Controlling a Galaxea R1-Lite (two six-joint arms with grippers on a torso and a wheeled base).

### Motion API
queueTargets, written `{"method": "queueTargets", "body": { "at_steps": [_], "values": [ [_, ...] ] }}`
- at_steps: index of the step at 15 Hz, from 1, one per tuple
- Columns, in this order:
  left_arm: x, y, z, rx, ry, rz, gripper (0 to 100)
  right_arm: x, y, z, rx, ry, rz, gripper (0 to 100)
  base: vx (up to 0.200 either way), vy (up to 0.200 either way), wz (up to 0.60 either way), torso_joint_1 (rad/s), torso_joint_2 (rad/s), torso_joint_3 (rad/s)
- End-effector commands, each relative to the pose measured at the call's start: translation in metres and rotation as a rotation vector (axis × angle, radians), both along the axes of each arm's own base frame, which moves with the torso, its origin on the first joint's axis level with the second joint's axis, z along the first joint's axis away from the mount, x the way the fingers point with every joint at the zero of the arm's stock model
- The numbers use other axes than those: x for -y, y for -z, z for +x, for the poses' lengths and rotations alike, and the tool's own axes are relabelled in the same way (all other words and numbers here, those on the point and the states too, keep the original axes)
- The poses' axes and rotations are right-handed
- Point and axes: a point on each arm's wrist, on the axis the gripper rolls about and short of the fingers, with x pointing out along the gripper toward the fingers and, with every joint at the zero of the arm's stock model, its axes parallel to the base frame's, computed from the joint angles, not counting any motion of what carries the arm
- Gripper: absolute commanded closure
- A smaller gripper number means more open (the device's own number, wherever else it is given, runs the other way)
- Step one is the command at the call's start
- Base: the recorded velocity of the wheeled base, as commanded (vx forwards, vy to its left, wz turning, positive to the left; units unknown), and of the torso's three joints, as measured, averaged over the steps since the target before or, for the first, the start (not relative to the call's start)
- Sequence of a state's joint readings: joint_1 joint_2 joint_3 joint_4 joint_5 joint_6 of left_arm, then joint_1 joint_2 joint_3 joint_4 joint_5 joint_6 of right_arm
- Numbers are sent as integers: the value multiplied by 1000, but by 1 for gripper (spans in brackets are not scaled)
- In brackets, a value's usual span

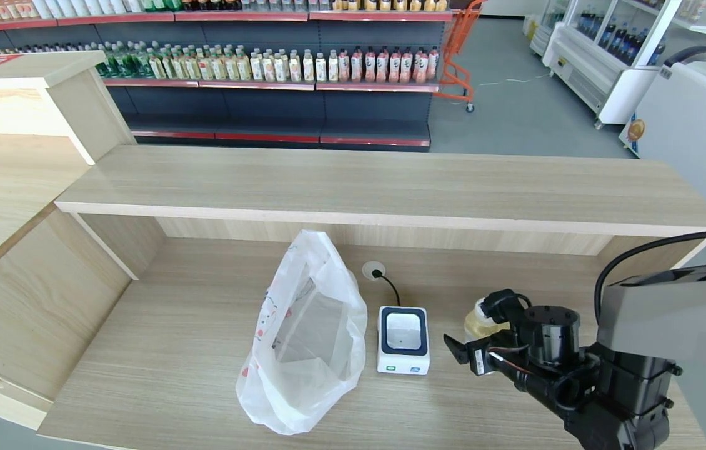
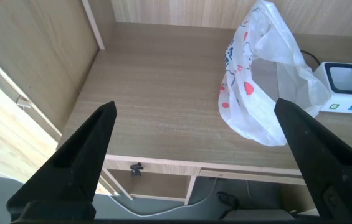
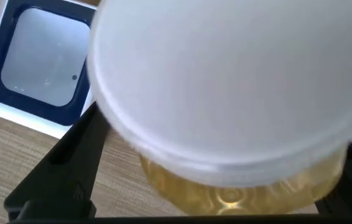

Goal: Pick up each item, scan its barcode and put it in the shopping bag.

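Straddling the upright jar (image 1: 478, 324), right end effector (image 3: 213, 180) sits just right of scanner (image 1: 403, 340); grip cannot tell. Left end effector (image 2: 195, 109) spread, raised, left of bag (image 1: 303, 337).

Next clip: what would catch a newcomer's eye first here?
A crinkled white plastic shopping bag stands open on the pale wooden counter. To its right sits a white box-shaped barcode scanner with a dark blue frame; further right, the right gripper is at a white-capped bottle of yellowish liquid.

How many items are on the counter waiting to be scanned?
1: a white-capped bottle of yellow liquid, right of the scanner. The shopping bag looks empty, though its folds could hide something.
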State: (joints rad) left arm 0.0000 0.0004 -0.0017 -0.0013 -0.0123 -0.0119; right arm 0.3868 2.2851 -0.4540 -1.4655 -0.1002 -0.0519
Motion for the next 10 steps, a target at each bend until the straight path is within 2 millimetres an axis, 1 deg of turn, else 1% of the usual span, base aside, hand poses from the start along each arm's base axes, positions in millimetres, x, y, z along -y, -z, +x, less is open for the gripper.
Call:
{"method": "queueTargets", "body": {
  "at_steps": [1, 6, 10],
  "values": [
    [0, 0, 0, 1, 0, 0, 0, 0, 0, -2, -5, 2, 9, 100, 0, 0, 0, 0, 0, 0],
    [0, 0, 0, 1, 0, 0, 0, 5, 6, -13, -57, 11, -2, 100, 0, 0, 0, 0, 0, 0],
    [0, 0, 0, 1, 0, 0, 0, 2, 4, -12, -47, 4, 0, 100, 0, 0, 0, 0, 0, 0]
  ]
}}
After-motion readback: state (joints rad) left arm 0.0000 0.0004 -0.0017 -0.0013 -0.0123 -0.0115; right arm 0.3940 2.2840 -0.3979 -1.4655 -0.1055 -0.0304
